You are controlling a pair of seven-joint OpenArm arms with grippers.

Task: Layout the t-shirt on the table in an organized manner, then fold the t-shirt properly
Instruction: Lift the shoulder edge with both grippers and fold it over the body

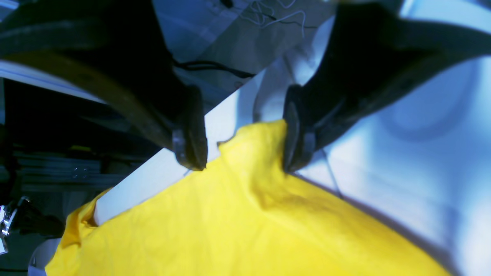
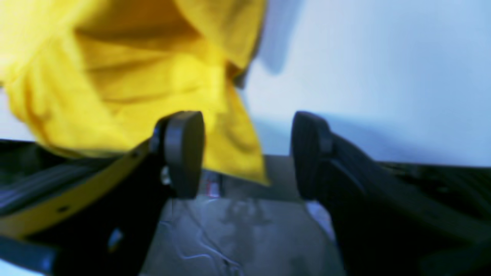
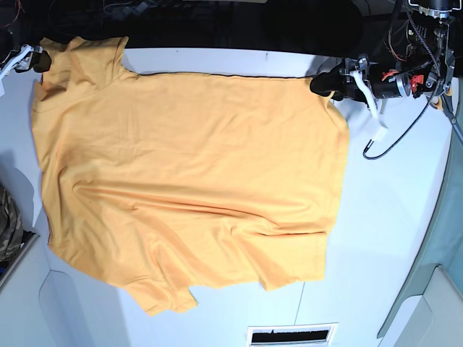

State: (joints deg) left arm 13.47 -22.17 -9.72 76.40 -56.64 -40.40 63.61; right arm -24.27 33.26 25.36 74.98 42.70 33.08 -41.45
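Note:
The orange-yellow t-shirt (image 3: 188,166) lies spread almost flat on the white table (image 3: 394,224), with one sleeve at the far left and one at the front. My left gripper (image 3: 323,84) is at its far right corner. In the left wrist view the gripper (image 1: 242,163) is open, and the shirt corner (image 1: 253,153) rises between the jaws and touches one pad (image 1: 293,134). My right gripper (image 3: 37,61) is at the far left sleeve. In the right wrist view it (image 2: 245,153) is open, with shirt cloth (image 2: 126,88) behind one pad (image 2: 184,153).
Camouflage fabric (image 3: 7,217) lies at the table's left edge. A slotted vent (image 3: 289,336) sits at the front edge. Cables (image 3: 391,137) trail by the left arm at the right. The table's far edge (image 1: 161,172) runs right beside the left gripper.

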